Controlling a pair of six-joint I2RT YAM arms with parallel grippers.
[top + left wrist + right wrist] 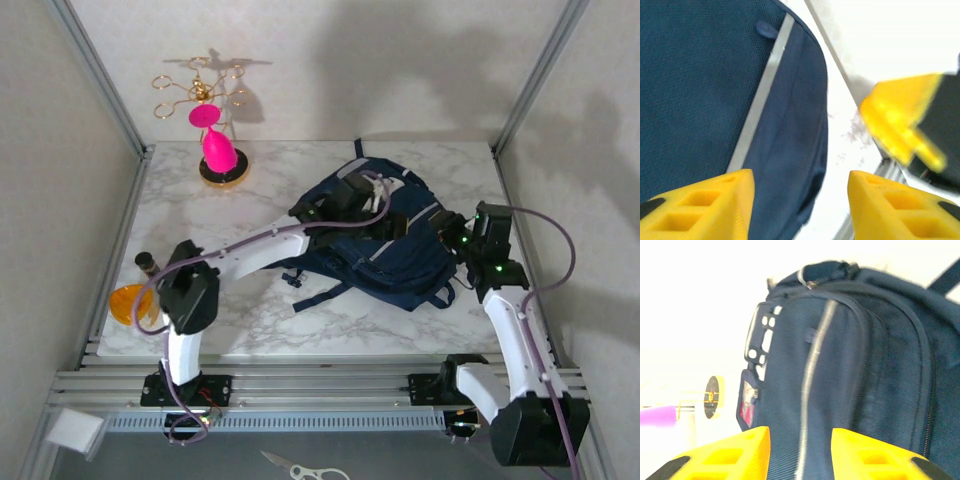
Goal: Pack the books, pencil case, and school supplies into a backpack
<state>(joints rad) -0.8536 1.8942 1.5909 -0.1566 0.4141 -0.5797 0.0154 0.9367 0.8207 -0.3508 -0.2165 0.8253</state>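
– Navy-blue fabric backpack with white trim (385,245): where does it lie?
– Mid-table on the white marble tabletop (250,320), both arms over it. Left gripper (799,175) and right gripper (800,431) have fingers spread, clamping nothing.
– Which step?
– Probably closing up. Next, find the zip pull without snagging straps.

White marble-look tabletop (260,170), aluminium frame posts (100,75), plain white walls (420,60) with soft shadows, slotted rail (320,382) along near edge.

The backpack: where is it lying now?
In the top view the backpack lies right of centre on the marble table, with the pink stand away at the back left.
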